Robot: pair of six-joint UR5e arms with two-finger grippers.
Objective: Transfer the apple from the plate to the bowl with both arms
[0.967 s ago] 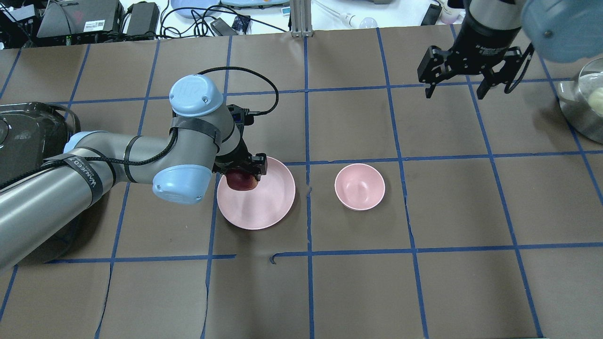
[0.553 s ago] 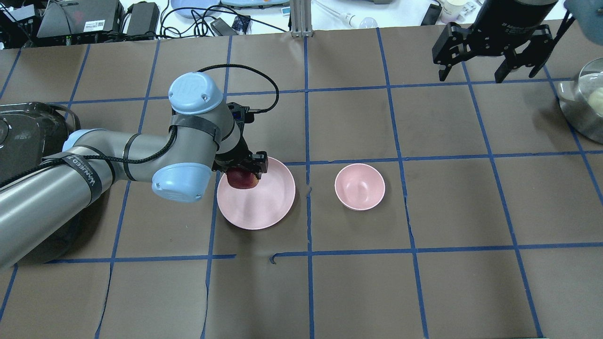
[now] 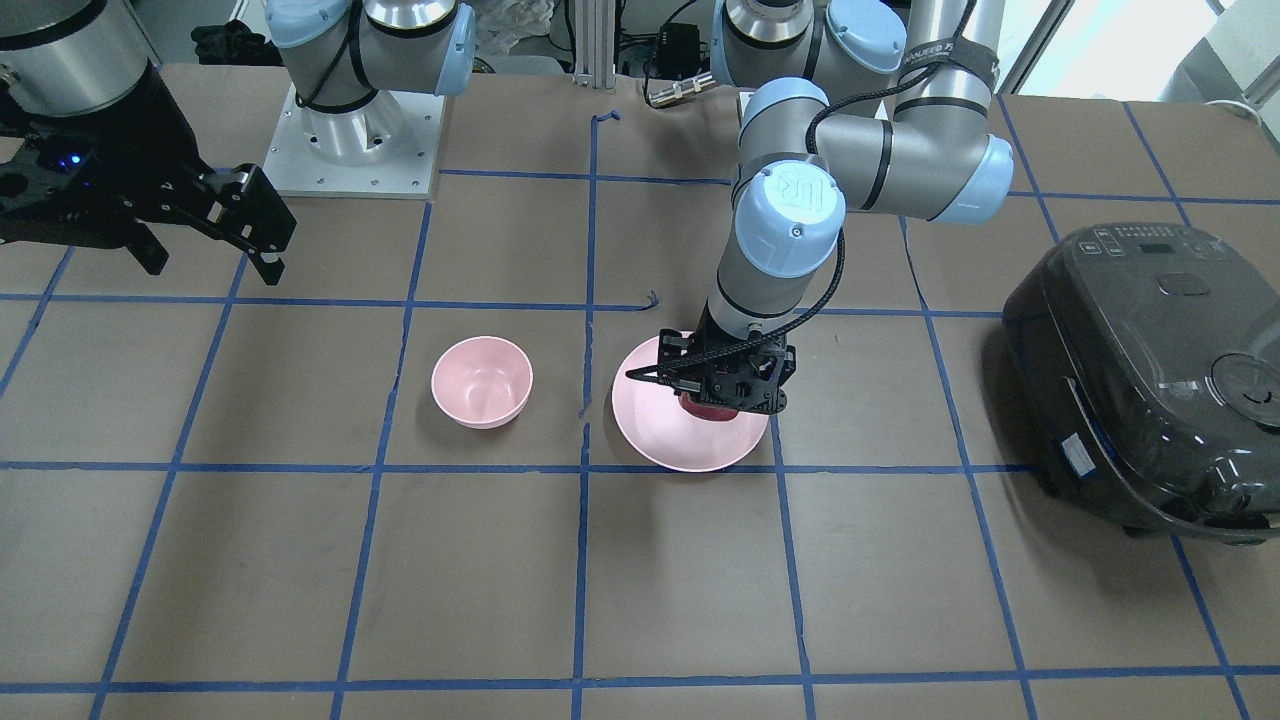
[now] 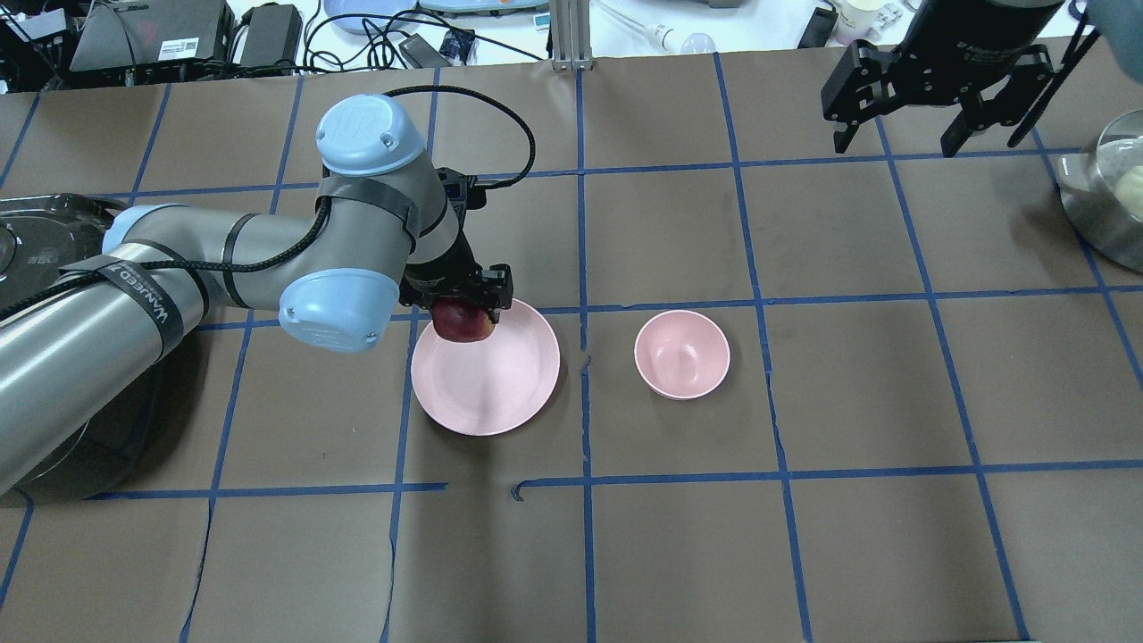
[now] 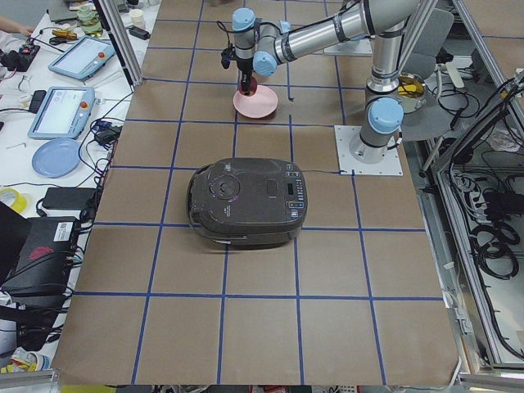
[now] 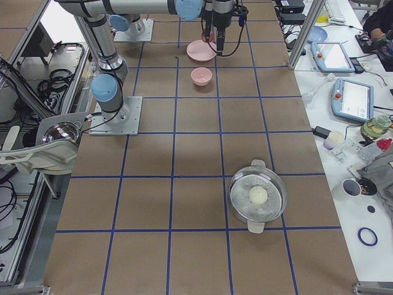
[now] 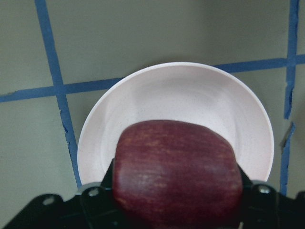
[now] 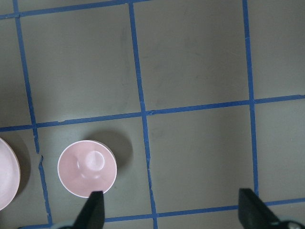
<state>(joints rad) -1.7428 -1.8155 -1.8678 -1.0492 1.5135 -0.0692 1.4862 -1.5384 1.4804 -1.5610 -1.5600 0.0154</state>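
Note:
My left gripper (image 4: 464, 308) is shut on the dark red apple (image 4: 463, 323) and holds it just above the back left part of the pale pink plate (image 4: 500, 384). In the left wrist view the apple (image 7: 176, 171) sits between the jaws, with the plate (image 7: 190, 90) below. In the front view the gripper (image 3: 722, 395) hides most of the apple (image 3: 706, 407) over the plate (image 3: 670, 440). The small pink bowl (image 4: 682, 354) stands empty to the plate's right and shows in the right wrist view (image 8: 87, 168). My right gripper (image 4: 897, 143) is open and empty, high at the far right.
A dark rice cooker (image 3: 1140, 380) stands on my left end of the table, beside the left arm. A metal pot (image 4: 1107, 196) with a pale round thing in it stands at the right edge. Blue tape lines grid the brown table cover.
My left gripper has risen with the apple, which now hangs above the plate's back edge. My right gripper has moved higher, still open.

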